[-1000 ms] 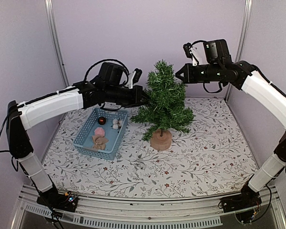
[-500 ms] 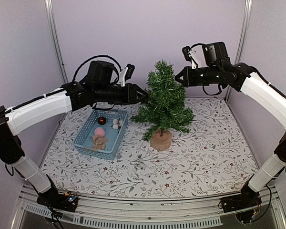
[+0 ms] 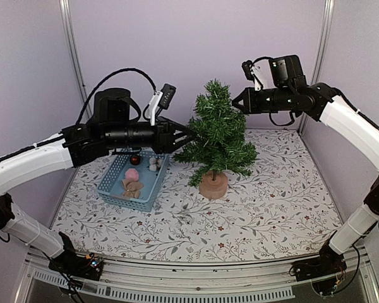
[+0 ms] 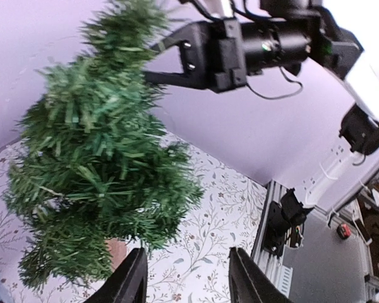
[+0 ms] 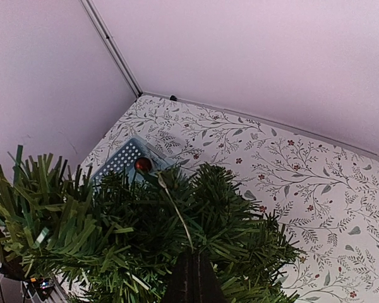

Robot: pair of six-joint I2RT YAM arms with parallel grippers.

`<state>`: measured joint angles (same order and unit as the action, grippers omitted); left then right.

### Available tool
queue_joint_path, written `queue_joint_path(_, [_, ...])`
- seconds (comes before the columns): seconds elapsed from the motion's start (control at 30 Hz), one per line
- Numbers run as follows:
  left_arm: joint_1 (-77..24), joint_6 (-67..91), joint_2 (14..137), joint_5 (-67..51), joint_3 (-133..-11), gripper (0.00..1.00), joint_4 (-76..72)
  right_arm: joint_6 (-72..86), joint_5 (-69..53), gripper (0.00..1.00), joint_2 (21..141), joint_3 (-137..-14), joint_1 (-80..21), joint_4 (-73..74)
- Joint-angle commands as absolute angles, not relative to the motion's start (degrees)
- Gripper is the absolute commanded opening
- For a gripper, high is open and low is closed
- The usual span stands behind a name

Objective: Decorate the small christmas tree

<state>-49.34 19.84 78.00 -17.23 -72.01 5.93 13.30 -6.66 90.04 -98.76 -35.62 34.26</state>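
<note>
The blue basket point(image 3: 112, 169) sits low and left of the middle on the table point(image 3: 271, 208) in the top view; a red ball point(image 3: 134, 160) and a pink piece point(image 3: 132, 174) lie inside it, with other small bits. Just right of it, in the middle of the frame, stands the small christmas tree point(image 3: 218, 136) on its round wooden base point(image 3: 213, 185); I can see nothing hung on it yet.

The left gripper point(image 3: 188, 134) hovers at the tree's left side, above the basket's far end; in its own camera its two fingers point(image 4: 131, 281) are spread apart with nothing between them.

The right gripper point(image 3: 235, 101) is higher and further back, at the tree's top right; its tips are pressed tight together. In its own camera a thin pale strand point(image 5: 177, 214) runs from the tips into the branches; it may be a twig or a hanging loop, and I cannot tell which.

My guess is that the empty hand should fetch a decoration next. To do it well:

- Come straight down into the basket, clear of its walls.
- Pick one piece only; squeeze softly.
- Lift it over the rim before going sideways.
- Hang it on a branch on the left side of the tree; slide it on gently.
- Do not push the tree hard; its base is small and it could tip.
- Let the other hand steady the top.
</note>
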Motion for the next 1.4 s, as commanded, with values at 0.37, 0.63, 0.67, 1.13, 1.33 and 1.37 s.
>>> queue_joint_path(0.37, [-55.20, 10.16, 87.40, -16.44, -79.45, 0.33, 9.57, 13.56, -7.56, 0.00, 88.07, -98.43, -35.37, 33.66])
queue_joint_path(0.63, [-58.14, 4.84, 86.85, -17.61, -81.48, 0.00, 6.92, 13.58, -7.62, 0.00, 88.32, -98.36, -35.42, 33.54])
queue_joint_path(0.67, [-58.53, 4.35, 86.90, -17.75, -81.81, 0.00, 6.62, 13.57, -7.57, 0.00, 88.33, -98.35, -35.42, 33.57])
queue_joint_path(1.13, [-59.63, -0.48, 92.23, -21.38, -80.82, 0.00, 15.12, 13.19, -6.65, 0.00, 88.15, -96.88, -35.40, 33.63])
queue_joint_path(1.33, [-59.94, -1.36, 93.85, -17.79, -81.13, 0.00, 17.95, 13.11, -6.08, 0.00, 88.11, -96.38, -35.38, 33.77])
queue_joint_path(1.37, [-59.94, -1.06, 93.67, -17.08, -80.87, 0.00, 18.26, 13.05, -5.99, 0.00, 88.08, -96.27, -35.47, 33.75])
